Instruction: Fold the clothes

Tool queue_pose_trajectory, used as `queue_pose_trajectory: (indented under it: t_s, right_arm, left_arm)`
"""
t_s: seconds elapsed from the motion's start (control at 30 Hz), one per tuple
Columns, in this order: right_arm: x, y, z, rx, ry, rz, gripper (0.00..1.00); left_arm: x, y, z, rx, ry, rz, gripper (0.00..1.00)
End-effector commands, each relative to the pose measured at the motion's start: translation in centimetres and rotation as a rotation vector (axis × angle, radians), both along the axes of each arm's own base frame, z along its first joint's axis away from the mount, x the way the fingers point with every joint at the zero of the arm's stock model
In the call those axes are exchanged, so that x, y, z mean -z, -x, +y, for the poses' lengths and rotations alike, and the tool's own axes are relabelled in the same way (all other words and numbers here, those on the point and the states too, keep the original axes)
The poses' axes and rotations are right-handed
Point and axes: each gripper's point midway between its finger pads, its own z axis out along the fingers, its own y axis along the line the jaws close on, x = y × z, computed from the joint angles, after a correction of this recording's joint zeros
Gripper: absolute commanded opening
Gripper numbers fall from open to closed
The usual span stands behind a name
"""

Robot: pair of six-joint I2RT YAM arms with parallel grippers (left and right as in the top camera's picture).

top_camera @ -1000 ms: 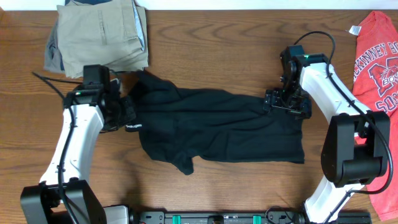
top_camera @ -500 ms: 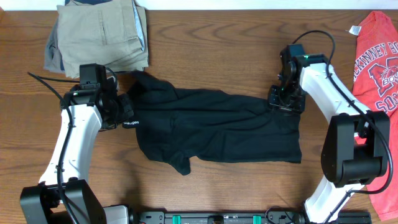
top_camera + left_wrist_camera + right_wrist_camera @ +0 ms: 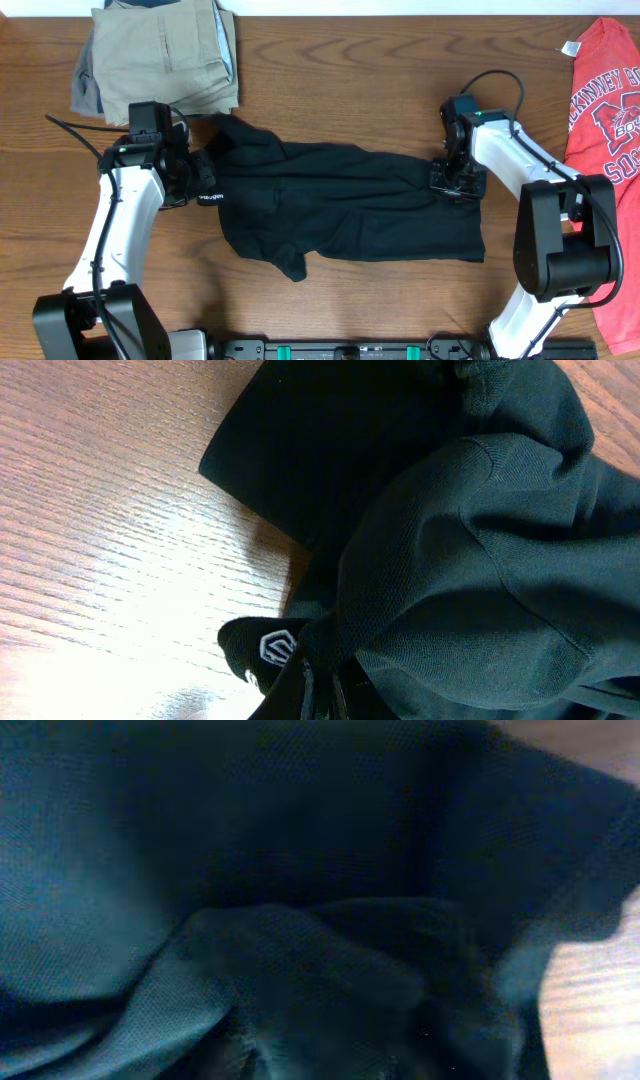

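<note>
Moved since a second ago: right gripper (image 3: 456, 180), shifted slightly left and down onto the upper right corner of the black T-shirt (image 3: 350, 205), jaws visibly narrower than the wide spread seen earlier. Shirt's right edge hardly moved. Left arm nudged slightly up, otherwise much the same.

Black T-shirt lying rumpled across the middle of the wooden table (image 3: 340, 80), stretched lengthwise between the two arms, one loose flap trailing off its lower left edge toward the front of the table.

Left gripper (image 3: 203, 183) clenched on the shirt's left end. From the left wrist camera: fabric (image 3: 470, 560) bunched and gathered toward the bottom of the view, a small white logo (image 3: 275, 648) showing on a dark flap just above the bare wood.

Right gripper down on the cloth at the shirt's upper right corner. From the right wrist camera: nothing but dark fabric (image 3: 250, 850) pressed close to the lens, a sliver of table at the right edge, fingers not made out. Cannot tell whether clamped on the cloth or merely resting over it.

Folded khaki trousers (image 3: 160, 60) at the far left corner, just beyond the left arm, apart from the shirt. Red T-shirt (image 3: 605, 110) with white lettering along the right edge, well apart from the black one.
</note>
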Motion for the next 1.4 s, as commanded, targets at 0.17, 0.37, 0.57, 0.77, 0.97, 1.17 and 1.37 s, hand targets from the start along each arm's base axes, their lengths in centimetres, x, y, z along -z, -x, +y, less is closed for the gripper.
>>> queue_pose_trajectory:
  t_s: [0.17,0.37,0.57,0.77,0.97,1.17,1.37]
  right_arm:
    - [-0.8,-1.4,-3.4,0.095,0.054,-0.071,0.01]
    - [-1.3,-2.3,-6.0,0.161,0.066,-0.099,0.01]
    - [-2.3,-3.1,-8.1,0.22,0.067,-0.117,0.02]
    - [-4.3,-3.6,-8.7,0.221,0.062,-0.109,0.02]
    - [-5.4,-2.1,-7.8,0.218,0.03,-0.033,0.01]
    - [-5.5,0.2,-7.6,0.197,0.029,0.061,0.07]
    - [-4.8,2.1,-7.5,0.193,0.032,0.128,0.67]
  left_arm:
    - [0.5,0.2,0.3,-0.017,-0.007,0.016,0.07]
    - [0.5,0.2,0.3,-0.018,-0.008,0.016,0.07]
    - [0.4,0.1,0.3,-0.018,-0.008,0.013,0.07]
    - [0.4,-0.1,0.3,-0.018,-0.009,0.006,0.08]
    - [0.4,-0.1,0.3,-0.018,-0.009,0.004,0.07]
    - [0.4,-0.1,0.3,-0.018,-0.009,0.005,0.08]
    - [0.9,0.0,0.2,-0.017,0.0,0.025,0.12]
